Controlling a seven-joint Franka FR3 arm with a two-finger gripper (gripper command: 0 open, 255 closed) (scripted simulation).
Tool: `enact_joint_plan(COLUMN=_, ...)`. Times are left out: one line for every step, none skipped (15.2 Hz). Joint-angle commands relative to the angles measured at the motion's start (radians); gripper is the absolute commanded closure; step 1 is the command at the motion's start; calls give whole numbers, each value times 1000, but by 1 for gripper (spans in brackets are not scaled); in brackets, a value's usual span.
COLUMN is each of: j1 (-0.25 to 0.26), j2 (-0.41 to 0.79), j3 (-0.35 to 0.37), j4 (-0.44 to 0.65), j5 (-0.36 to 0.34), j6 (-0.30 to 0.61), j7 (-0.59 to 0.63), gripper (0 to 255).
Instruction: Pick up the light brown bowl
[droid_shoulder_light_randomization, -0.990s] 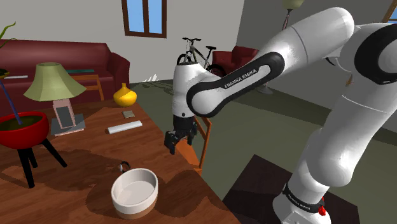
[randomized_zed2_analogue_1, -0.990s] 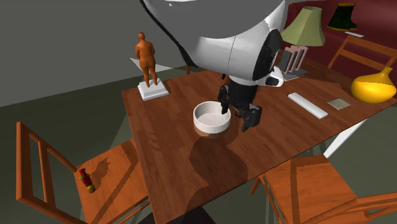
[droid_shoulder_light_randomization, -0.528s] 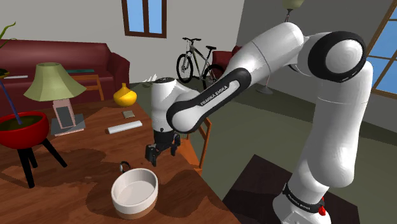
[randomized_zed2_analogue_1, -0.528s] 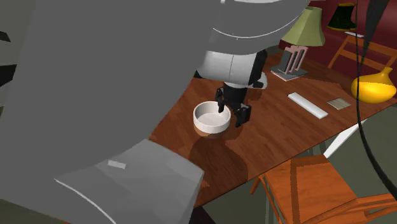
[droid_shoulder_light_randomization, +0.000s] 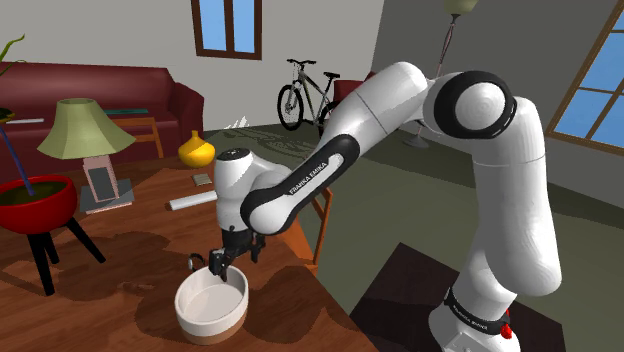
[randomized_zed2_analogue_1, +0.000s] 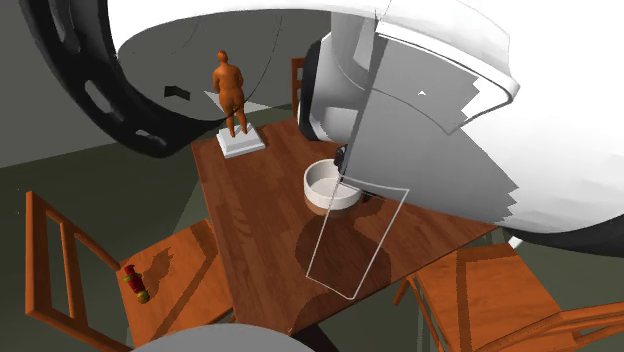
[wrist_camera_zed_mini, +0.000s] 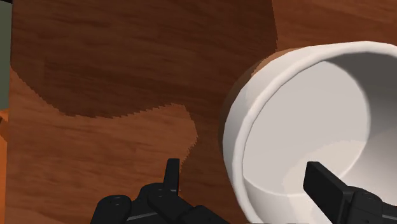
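In the shoulder view we start at the left with a red planter (droid_shoulder_light_randomization: 38, 203) on black legs. Next comes a lamp (droid_shoulder_light_randomization: 85, 130) with a green shade, and both stand on the wooden table (droid_shoulder_light_randomization: 120, 250). Further right we see a yellow vase (droid_shoulder_light_randomization: 197, 150) and a flat white bar (droid_shoulder_light_randomization: 195, 200). The bowl (droid_shoulder_light_randomization: 211, 305) is white inside with a light brown band round its foot, and it sits near the table's near edge. The gripper (droid_shoulder_light_randomization: 236, 262) hangs just over its far rim, pointing down. Right of that we find a bicycle (droid_shoulder_light_randomization: 305, 95) by the back wall and the white arm (droid_shoulder_light_randomization: 480, 150) arching high.

The second exterior view looks at the same table from another side and gives us other things. At its left stands a wooden chair (randomized_zed2_analogue_1: 60, 260) with a small red object (randomized_zed2_analogue_1: 135, 284) by its seat. Then comes an orange-brown figurine (randomized_zed2_analogue_1: 232, 95) on a white base at the table's far corner, well apart from the bowl (randomized_zed2_analogue_1: 328, 190). The arm's shell looms close to this camera and covers the view's right.

The wrist view gives us the fingers plainly: they are spread wide. One finger (wrist_camera_zed_mini: 171, 175) hangs outside the bowl (wrist_camera_zed_mini: 305, 114) over bare wood. The other hangs over the white hollow, with the bowl's wall between them. We see neither pressed against that wall, so nothing is gripped.
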Motion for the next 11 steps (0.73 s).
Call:
enact_joint_plan(j1=7, j2=21, j3=-6, j4=1, j5=-11, j6=20, j7=9, gripper=0)
enact_joint_plan(j1=9, j2=31, j3=-9, j4=0, j5=-16, j6=30, j7=12, gripper=0)
enact_joint_plan(j1=12, j2=41, j3=-13, j4=0, j5=-20, j6=39, j7=15, gripper=0)
enact_joint_plan(j1=13, j2=46, j3=-15, j4=0, j5=-23, j6=45, j7=16, gripper=0)
enact_joint_plan(j1=13, j2=46, j3=-15, j4=-1, j5=-23, j6=45, j7=16, gripper=0)
enact_joint_plan(j1=14, j2=44, j3=-14, j4=-1, j5=-22, j6=43, j7=17, gripper=255)
enact_joint_plan(j1=13, j2=44, j3=-14, j4=-1, j5=-22, j6=43, j7=17, gripper=255)
enact_joint_plan(j1=13, j2=44, j3=-14, j4=-1, j5=-22, j6=43, j7=17, gripper=255)
enact_joint_plan(j1=13, j2=44, j3=-14, j4=-1, j5=-22, j6=44, j7=17, gripper=255)
enact_joint_plan(j1=13, j2=44, j3=-14, j4=-1, j5=-22, j6=44, j7=17, gripper=255)
enact_joint_plan(j1=13, j2=44, j3=-14, j4=-1, j5=-22, j6=44, j7=17, gripper=255)
